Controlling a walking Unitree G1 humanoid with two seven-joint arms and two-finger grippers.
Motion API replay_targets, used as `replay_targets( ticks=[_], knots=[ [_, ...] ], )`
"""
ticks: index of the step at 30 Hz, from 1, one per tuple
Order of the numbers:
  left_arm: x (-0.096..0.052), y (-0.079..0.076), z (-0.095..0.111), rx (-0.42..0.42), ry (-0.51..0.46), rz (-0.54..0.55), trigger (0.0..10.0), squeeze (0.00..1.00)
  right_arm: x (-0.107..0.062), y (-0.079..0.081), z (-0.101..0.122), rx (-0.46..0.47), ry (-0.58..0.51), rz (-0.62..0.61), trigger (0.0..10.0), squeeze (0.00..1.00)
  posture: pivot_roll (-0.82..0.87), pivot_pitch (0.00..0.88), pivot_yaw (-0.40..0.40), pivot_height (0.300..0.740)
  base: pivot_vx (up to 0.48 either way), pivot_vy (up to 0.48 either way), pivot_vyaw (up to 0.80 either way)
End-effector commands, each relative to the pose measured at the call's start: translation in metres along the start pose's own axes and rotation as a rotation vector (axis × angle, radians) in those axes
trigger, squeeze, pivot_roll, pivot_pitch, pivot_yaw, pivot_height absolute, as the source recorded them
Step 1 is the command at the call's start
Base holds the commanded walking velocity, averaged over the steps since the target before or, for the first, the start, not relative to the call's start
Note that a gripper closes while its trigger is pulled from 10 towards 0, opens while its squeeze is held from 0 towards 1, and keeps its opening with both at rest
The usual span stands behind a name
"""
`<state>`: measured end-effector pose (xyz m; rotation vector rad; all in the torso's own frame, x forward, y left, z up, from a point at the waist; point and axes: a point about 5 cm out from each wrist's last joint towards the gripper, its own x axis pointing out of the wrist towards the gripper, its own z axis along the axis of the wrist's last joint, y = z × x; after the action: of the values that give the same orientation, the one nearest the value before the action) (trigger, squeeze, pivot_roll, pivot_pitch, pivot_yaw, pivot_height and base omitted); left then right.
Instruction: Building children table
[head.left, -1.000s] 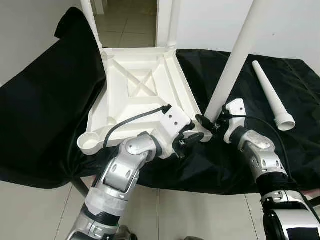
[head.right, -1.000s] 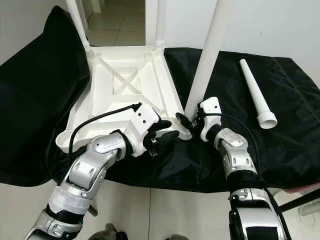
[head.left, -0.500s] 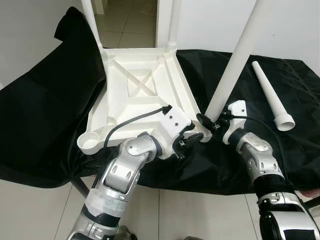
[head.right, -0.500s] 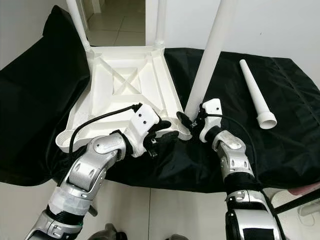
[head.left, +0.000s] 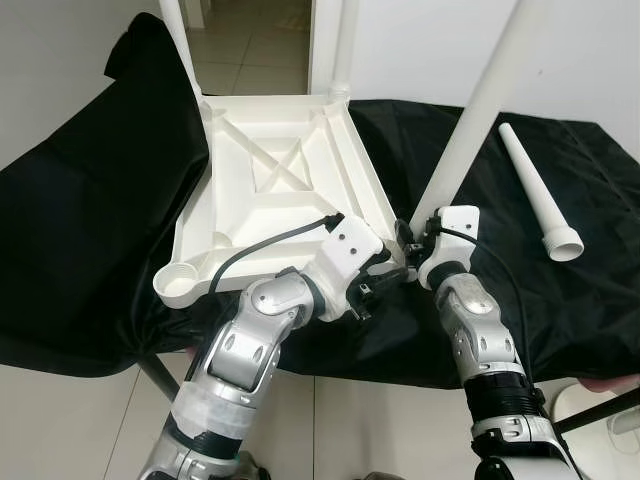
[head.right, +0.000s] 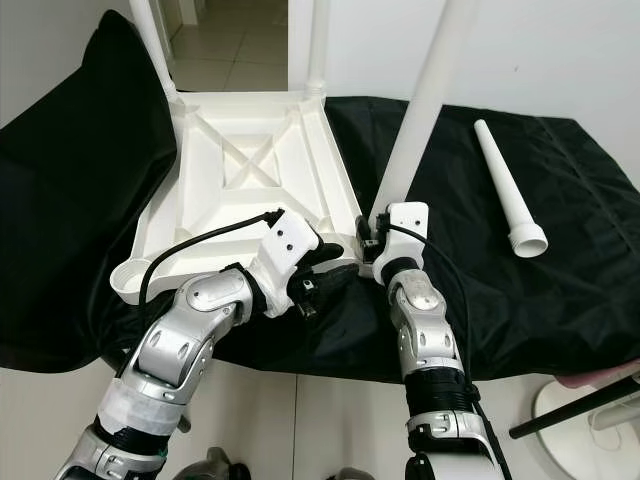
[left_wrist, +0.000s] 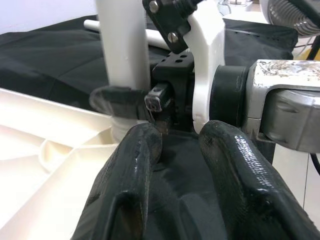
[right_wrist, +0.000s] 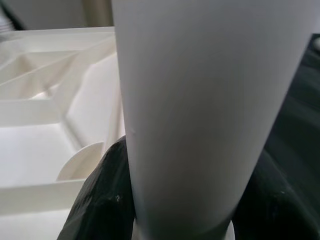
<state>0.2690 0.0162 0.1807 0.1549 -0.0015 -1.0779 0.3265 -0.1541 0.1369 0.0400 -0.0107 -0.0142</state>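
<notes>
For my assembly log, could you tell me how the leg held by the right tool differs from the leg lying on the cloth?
The held leg stands upright at the tabletop's near corner; the loose leg lies flat on the black cloth, apart from it. The right tool grips the held leg; nothing touches the loose one. Both are white tapered tubes.

One white tabletop (head.left: 270, 180) lies upside down on one black cloth (head.left: 90, 230). Four white table legs can be counted: two (head.left: 178, 40) (head.left: 343, 45) stand in the far corners, a third (head.left: 470, 120) rises at the near right corner, and a fourth (head.left: 540, 195) lies loose on the cloth. Two grippers are present, the left gripper (head.left: 385, 277) and the right gripper (head.left: 408, 240).
</notes>
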Motion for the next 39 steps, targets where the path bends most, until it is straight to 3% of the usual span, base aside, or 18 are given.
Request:
replay_targets(
  ticks=[1, 8, 9, 16, 21, 22, 28, 32, 39],
  knots=[
    [-0.001, 0.004, 0.000, -0.008, -0.003, 0.103, 10.0, 0.00, -0.010, 0.000, -0.019, 0.021, 0.083, -0.126, 10.0, 0.00, -0.01, 0.000, -0.021, 0.740, 0.000, 0.000, 0.00],
    [-0.001, 0.003, -0.001, -0.012, 0.000, 0.099, 10.0, 0.00, -0.014, 0.014, -0.012, 0.065, 0.040, -0.113, 10.0, 0.00, -0.01, 0.000, -0.009, 0.740, 0.000, 0.000, 0.00],
    [-0.001, 0.003, -0.001, -0.011, 0.002, 0.095, 10.0, 0.00, -0.016, 0.015, -0.008, 0.087, 0.010, -0.092, 10.0, 1.00, -0.02, 0.000, -0.006, 0.740, 0.000, 0.000, 0.00],
    [-0.002, 0.002, -0.001, -0.009, 0.005, 0.087, 10.0, 0.00, -0.023, 0.013, 0.001, 0.118, -0.032, -0.109, 10.0, 1.00, -0.02, 0.000, -0.004, 0.740, 0.000, 0.000, 0.00],
    [-0.002, 0.003, 0.001, -0.012, 0.001, 0.090, 10.0, 0.00, -0.035, 0.009, 0.003, 0.073, -0.057, -0.095, 10.0, 1.00, -0.02, 0.000, -0.009, 0.740, 0.000, 0.000, 0.00],
    [-0.003, 0.003, 0.001, -0.013, 0.000, 0.092, 10.0, 0.00, -0.041, 0.008, 0.003, 0.053, -0.063, -0.074, 10.0, 0.00, -0.02, 0.000, -0.010, 0.740, 0.000, 0.000, 0.00],
    [-0.005, 0.004, 0.001, -0.013, -0.003, 0.098, 10.0, 0.00, -0.053, 0.008, 0.003, 0.048, -0.067, -0.020, 10.0, 0.00, -0.03, 0.000, -0.006, 0.740, 0.000, 0.000, 0.00],
    [-0.006, 0.014, 0.004, -0.003, -0.016, 0.127, 10.0, 0.00, -0.059, 0.010, 0.006, 0.048, -0.062, 0.013, 10.0, 0.00, -0.04, 0.000, -0.008, 0.740, 0.000, 0.000, 0.00],
    [-0.008, 0.020, 0.007, 0.005, -0.027, 0.147, 10.0, 0.00, -0.064, 0.011, 0.005, 0.042, -0.051, 0.014, 10.0, 0.00, -0.04, 0.003, -0.010, 0.740, 0.000, 0.000, 0.00]
  ],
)
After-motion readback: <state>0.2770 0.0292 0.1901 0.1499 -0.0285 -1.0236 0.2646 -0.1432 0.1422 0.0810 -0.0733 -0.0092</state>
